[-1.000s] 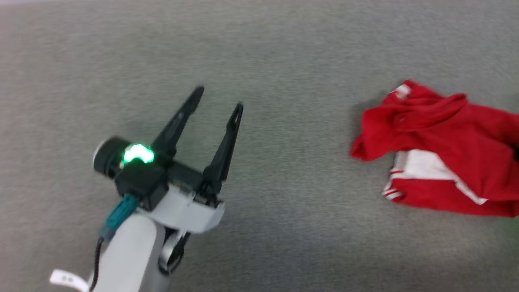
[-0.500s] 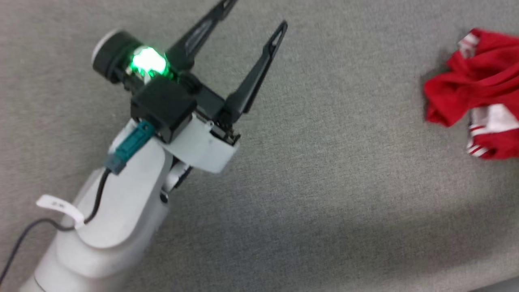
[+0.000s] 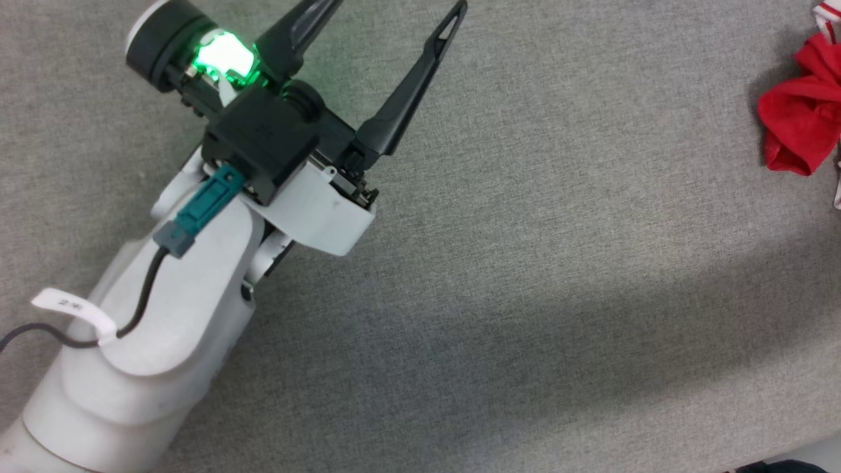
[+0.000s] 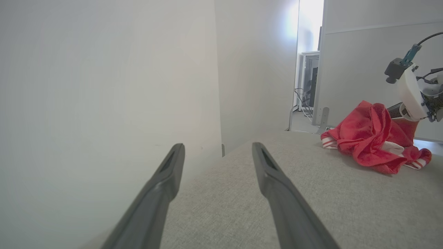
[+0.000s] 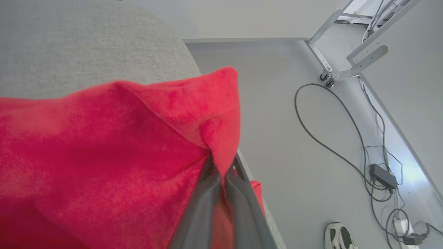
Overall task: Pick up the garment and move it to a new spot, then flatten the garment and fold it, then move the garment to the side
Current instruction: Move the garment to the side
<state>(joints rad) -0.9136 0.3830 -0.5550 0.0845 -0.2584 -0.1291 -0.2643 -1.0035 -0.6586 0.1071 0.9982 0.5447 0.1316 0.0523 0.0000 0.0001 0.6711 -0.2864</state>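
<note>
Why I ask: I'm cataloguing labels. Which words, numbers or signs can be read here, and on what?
White tag on the black cable: a short dark marking, too small and blurred to read.
Garment: no letters or numbers show, only white stripe trim.
No other text can be read.

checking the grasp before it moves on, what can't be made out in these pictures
- Head view: garment cut off by the right edge, shape unclear.
- Right wrist view: red cloth covers the jaw tips of the right gripper; how much is pinched is hidden.
- Left wrist view: garment heap hides those jaws.
</note>
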